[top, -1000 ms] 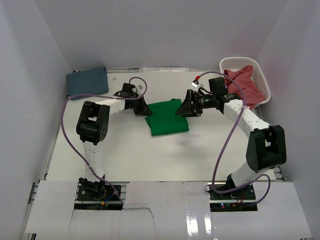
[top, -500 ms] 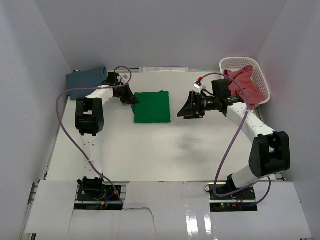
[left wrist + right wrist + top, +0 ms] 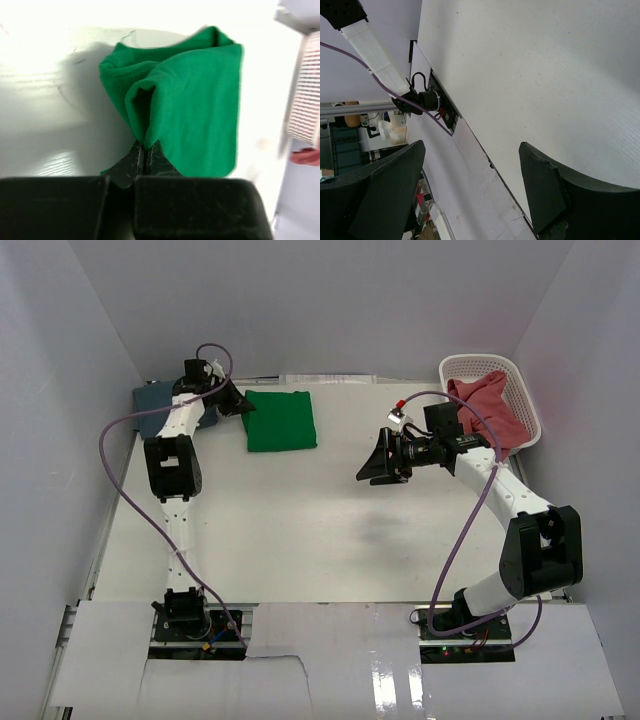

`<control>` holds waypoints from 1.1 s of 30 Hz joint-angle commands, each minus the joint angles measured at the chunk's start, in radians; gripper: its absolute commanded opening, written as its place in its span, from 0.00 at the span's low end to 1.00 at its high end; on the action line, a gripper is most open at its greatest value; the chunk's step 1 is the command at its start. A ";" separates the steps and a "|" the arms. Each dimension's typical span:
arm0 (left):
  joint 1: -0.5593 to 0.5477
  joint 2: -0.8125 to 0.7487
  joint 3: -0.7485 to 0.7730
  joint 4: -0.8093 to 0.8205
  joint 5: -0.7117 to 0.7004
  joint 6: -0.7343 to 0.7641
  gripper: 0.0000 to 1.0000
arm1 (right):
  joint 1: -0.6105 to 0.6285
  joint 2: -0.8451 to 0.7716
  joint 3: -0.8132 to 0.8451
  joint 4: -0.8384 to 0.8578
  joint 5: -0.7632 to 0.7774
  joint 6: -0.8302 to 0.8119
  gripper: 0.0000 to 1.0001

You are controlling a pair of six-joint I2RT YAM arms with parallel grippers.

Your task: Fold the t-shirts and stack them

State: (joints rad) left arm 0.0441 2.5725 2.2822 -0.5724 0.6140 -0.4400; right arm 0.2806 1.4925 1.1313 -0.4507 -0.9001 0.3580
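Up at the worktop's [image 3: 300, 540] far left, the left gripper [image 3: 233, 401] is pinched tight on a bunched edge of the folded green shirt [image 3: 283, 421], which lies near the far edge. The blue shirt [image 3: 152, 403] sits close by in the far-left corner. The right gripper [image 3: 374, 457] hangs wide open over the right-centre, holding nothing. The red shirt [image 3: 488, 405] is heaped in the basket [image 3: 478, 361] at the far-right corner.

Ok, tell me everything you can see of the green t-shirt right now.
The green t-shirt is bright, soft plain cloth, folded into a rough rectangle lying flat on the white table near its far left. One edge is bunched up and pinched in the shut left gripper. Nothing else visibly touches it.
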 commanded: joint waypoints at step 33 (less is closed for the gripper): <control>0.191 -0.201 0.120 0.157 0.145 -0.135 0.00 | 0.000 -0.017 -0.033 0.006 -0.023 0.012 0.82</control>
State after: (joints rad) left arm 0.2146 2.4920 2.3516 -0.4625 0.7246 -0.5697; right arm 0.2810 1.4929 1.1000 -0.4690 -0.9001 0.3641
